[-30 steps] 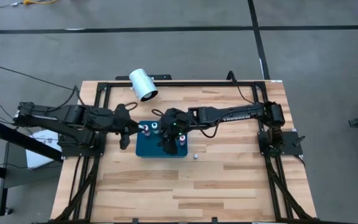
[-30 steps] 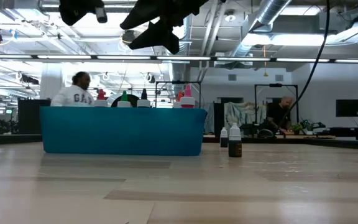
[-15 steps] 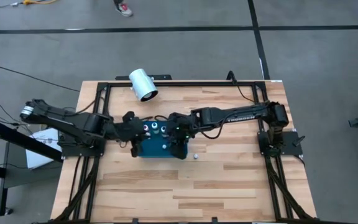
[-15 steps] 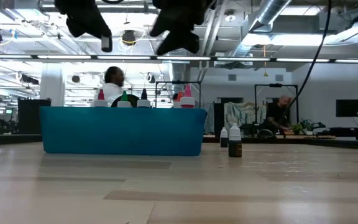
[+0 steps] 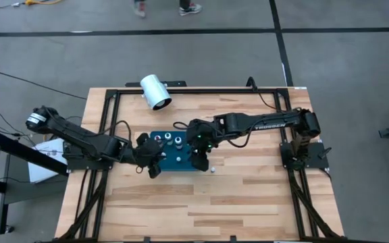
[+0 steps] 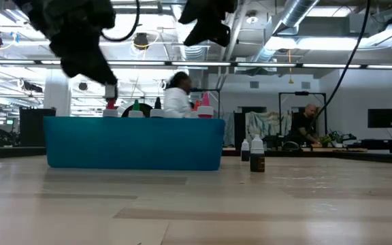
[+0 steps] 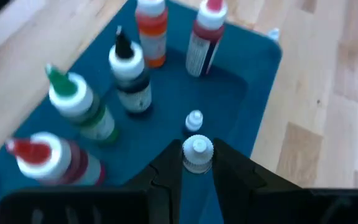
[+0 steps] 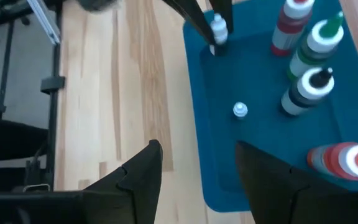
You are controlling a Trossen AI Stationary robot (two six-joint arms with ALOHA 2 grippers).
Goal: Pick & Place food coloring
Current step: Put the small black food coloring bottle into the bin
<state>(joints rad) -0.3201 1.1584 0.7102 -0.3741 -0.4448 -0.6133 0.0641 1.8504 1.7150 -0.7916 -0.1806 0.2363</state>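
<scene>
1. Since a second ago the left gripper (image 5: 152, 162) has moved from the tray's left end toward its near-left corner, and the left arm now reaches in lower across the table.
2. The right gripper (image 5: 200, 160) has shifted from the tray's middle to its right end.
3. A person in white seen beyond the table has walked from the left to behind the tray's middle.
4. The left gripper's fingers are clamped on a tiny white-capped bottle (image 7: 197, 153), held above the teal tray (image 7: 241, 87).
5. The right gripper's fingers (image 8: 135, 174) stand apart and hold nothing, hovering over the tray's edge.
6. Standing in the tray are a red-topped bottle (image 7: 42, 157), a green-topped bottle (image 7: 79, 106), a black-topped bottle (image 7: 129, 71), an orange bottle (image 7: 152, 31) and a pink-topped bottle (image 7: 204, 34), with a small white piece (image 7: 194, 121) among them.
7. Two small bottles (image 6: 254, 154) stand on the table just right of the tray.
</scene>
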